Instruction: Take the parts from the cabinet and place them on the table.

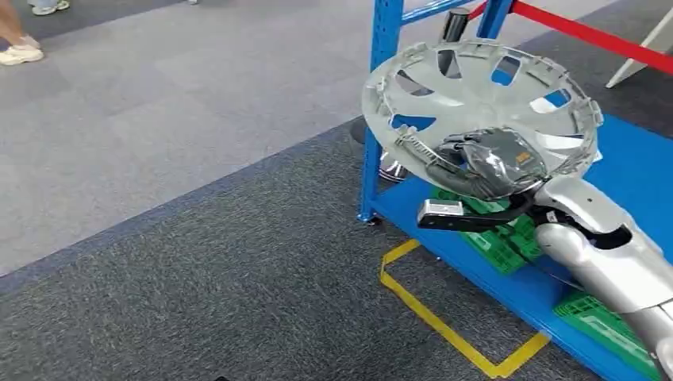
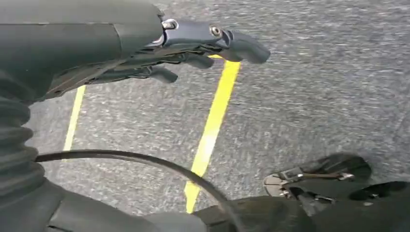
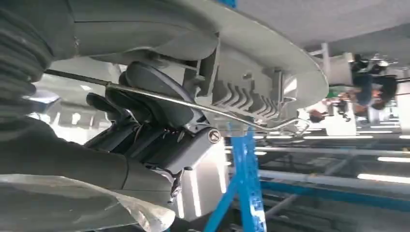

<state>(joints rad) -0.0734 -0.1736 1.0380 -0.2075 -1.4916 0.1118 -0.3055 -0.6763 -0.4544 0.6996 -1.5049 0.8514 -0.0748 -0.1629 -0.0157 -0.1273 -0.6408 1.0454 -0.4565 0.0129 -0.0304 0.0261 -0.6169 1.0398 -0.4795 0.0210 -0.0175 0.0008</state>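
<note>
1. On a floor of dark grey carpet (image 1: 238, 262) bordered by a lighter grey strip, yellow tape lines (image 1: 444, 317) mark a box just beside the front edge of a blue steel cabinet (image 1: 381, 95); a red rail (image 1: 587, 36) crosses behind it, and a person's shoes (image 1: 22, 49) stand at the far corner of the room.
2. On the cabinet's bottom shelf, green plastic crates (image 1: 496, 238) sit near the front edge.
3. Above that shelf, by the cabinet's blue front post, a silver wheel cover (image 1: 476, 99) is held tilted, its ribbed back facing the camera.
4. The right hand (image 1: 488, 163) grips the wheel cover at its near rim; the right wrist view shows the thumb and dark fingers (image 3: 145, 96) closed on the rim beside a thin wire ring.
5. The silver right arm rises from the lower right, wrist bent toward the cabinet.
6. The left hand (image 2: 193, 48) hangs over the carpet, fingers loosely extended, holding nothing.
</note>
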